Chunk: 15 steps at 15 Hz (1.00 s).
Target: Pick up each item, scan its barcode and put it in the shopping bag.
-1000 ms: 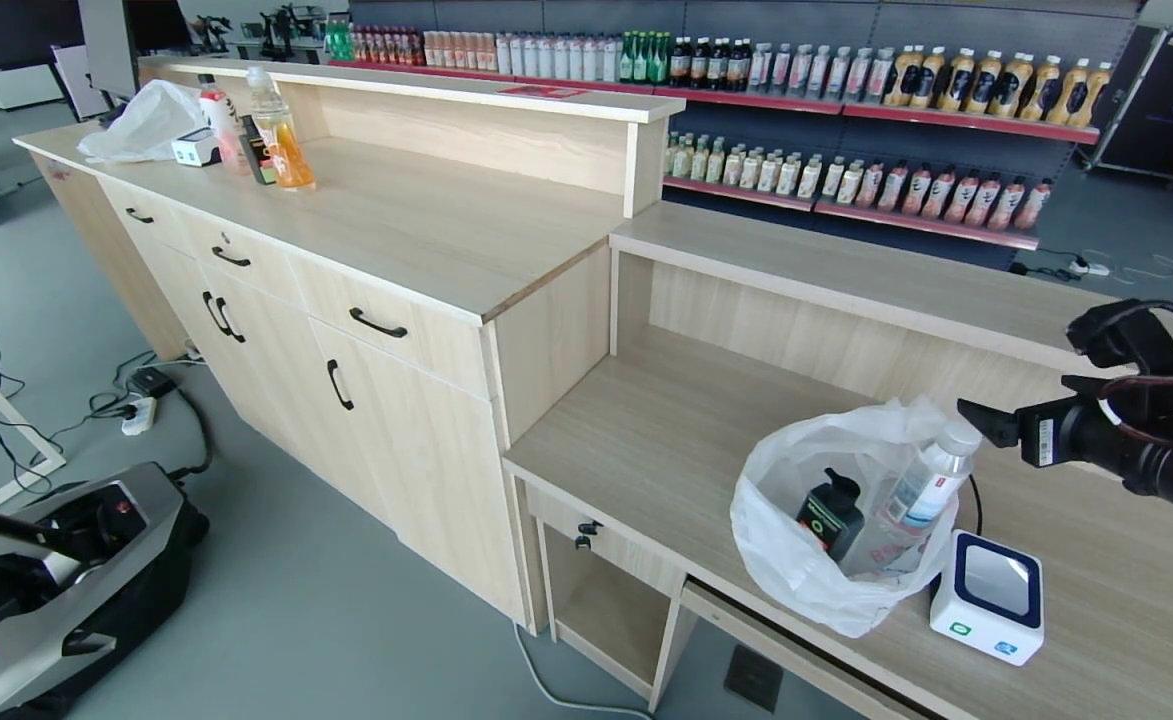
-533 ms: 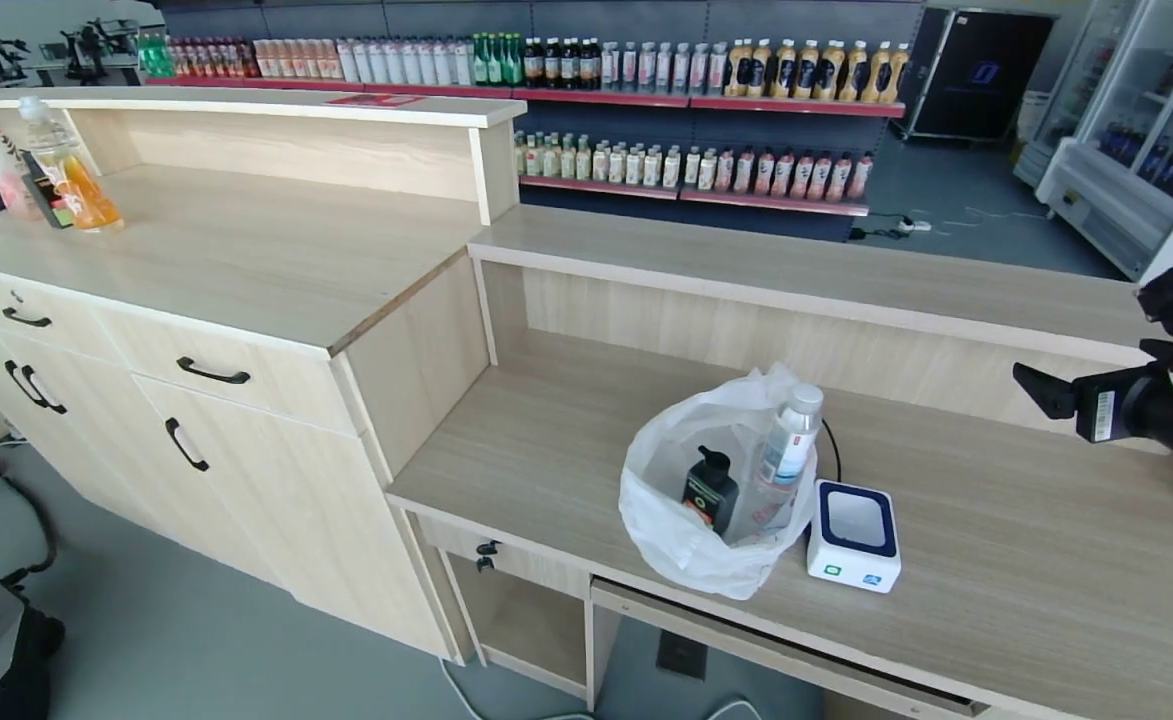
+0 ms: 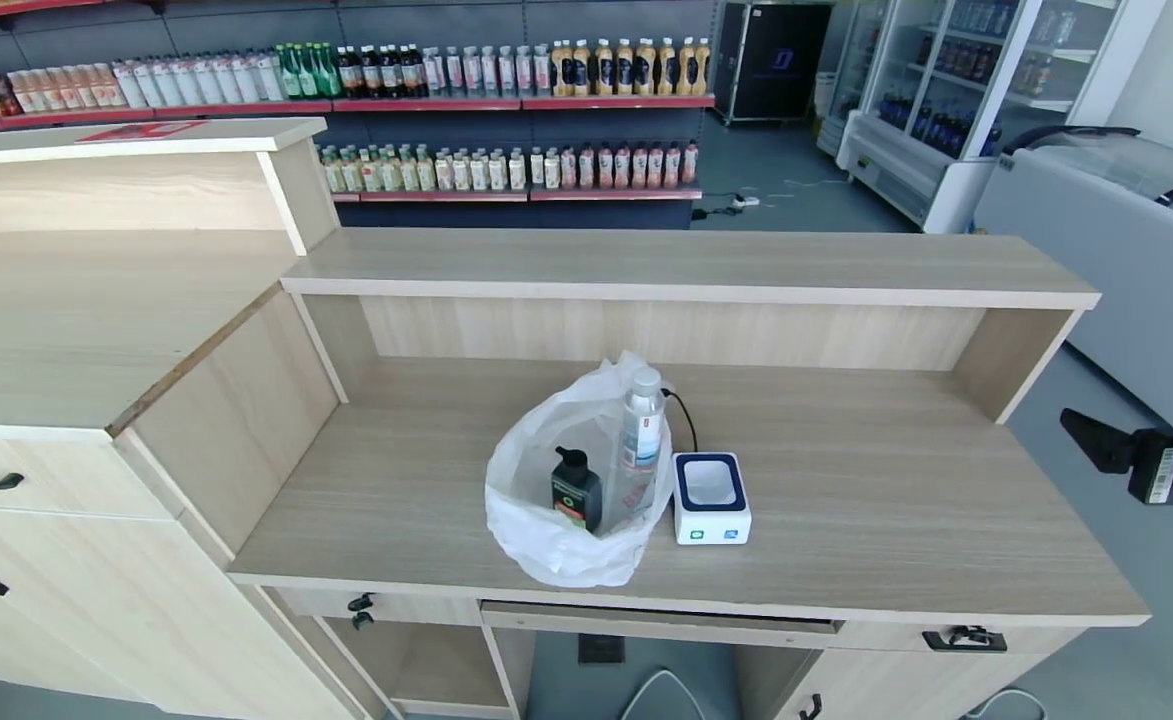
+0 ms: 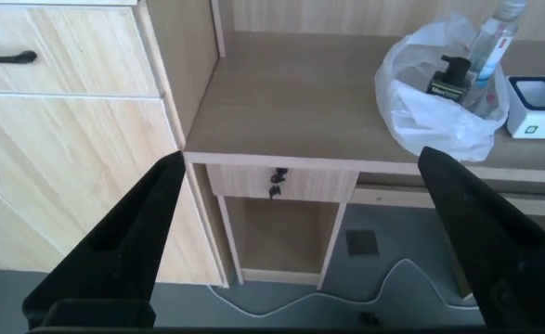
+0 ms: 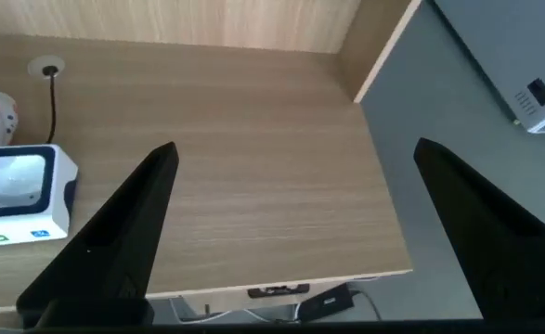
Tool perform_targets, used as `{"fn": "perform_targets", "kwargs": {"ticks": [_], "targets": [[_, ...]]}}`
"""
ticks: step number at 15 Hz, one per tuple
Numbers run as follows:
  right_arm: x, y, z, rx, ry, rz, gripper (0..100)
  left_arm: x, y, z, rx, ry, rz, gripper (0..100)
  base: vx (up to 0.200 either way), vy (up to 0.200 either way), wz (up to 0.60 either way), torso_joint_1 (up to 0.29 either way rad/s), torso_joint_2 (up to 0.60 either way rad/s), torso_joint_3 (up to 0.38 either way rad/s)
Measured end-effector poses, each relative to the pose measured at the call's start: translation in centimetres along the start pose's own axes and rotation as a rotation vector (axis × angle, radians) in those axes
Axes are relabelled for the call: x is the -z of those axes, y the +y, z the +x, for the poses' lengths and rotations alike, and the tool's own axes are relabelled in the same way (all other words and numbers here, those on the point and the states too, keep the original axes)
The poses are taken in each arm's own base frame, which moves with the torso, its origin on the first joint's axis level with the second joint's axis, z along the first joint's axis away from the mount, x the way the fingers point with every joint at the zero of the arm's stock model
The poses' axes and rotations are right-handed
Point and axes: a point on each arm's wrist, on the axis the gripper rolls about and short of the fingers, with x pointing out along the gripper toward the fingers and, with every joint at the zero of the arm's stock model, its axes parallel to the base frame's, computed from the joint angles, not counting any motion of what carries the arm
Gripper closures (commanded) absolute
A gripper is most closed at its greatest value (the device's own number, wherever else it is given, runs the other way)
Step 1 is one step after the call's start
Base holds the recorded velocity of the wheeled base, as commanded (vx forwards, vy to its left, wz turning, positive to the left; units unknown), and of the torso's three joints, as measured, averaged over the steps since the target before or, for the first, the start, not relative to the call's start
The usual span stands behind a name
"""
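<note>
The right gripper (image 5: 295,148) has its two dark fingers spread wide with nothing between them; in the head view it sits at the right edge of the frame, about mid-height, out past the right end of the counter (image 3: 896,500) and over the grey floor; below it lie the bare wood of that end and, farther off, the scanner (image 5: 17,195). The left gripper (image 4: 300,160) is likewise wide apart and empty; it faces the front of the counter, where a small drawer (image 4: 277,181) has a key in its lock, with the floor underneath.

The white plastic shopping bag (image 3: 546,520) stands open on the counter, just below the centre of the head view and well apart from both grippers; inside it a black pump bottle (image 3: 576,490) stands upright, and next to it a clear bottle (image 3: 642,425) with a white cap rises above the bag's rim, leaning slightly. The scanner, a white box with a dark blue frame around its window, is just beside the bag on the bag's right; a black cable (image 3: 686,420) runs from behind it toward the back wall of the counter.

A raised counter (image 3: 76,320) fills the left of the head view; shelves (image 3: 506,70) lined with drink bottles cross the top; glass-door fridges (image 3: 936,80) stand in the upper right, and a chest freezer (image 3: 1126,220) below them.
</note>
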Motion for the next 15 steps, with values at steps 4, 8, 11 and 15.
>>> {"fn": "perform_targets", "kwargs": {"ticks": [4, 8, 11, 15], "targets": [[2.8, 0.8, -3.5, -0.043, 0.057, 0.034, 0, 0.0, 0.0, 0.0, 0.0, 0.0, 0.0, 0, 0.0, 0.0, 0.0, 0.0, 0.0, 0.0], [5.8, 1.5, -7.1, -0.096, 0.095, 0.033, 0, 0.0, 0.0, 0.0, 0.0, 0.0, 0.0, 0, 0.0, 0.0, 0.0, 0.0, 0.0, 0.0], [7.1, 1.6, -9.6, -0.118, 0.121, 0.036, 0, 0.0, 0.0, 0.0, -0.001, 0.0, 0.0, 0, 0.0, 0.0, 0.0, 0.0, 0.0, 0.0], [9.3, 1.3, -14.1, -0.141, 0.158, 0.029, 0, 0.0, 0.0, 0.0, -0.001, 0.0, 0.0, 0, 0.0, 0.0, 0.0, 0.0, 0.0, 0.0]]}}
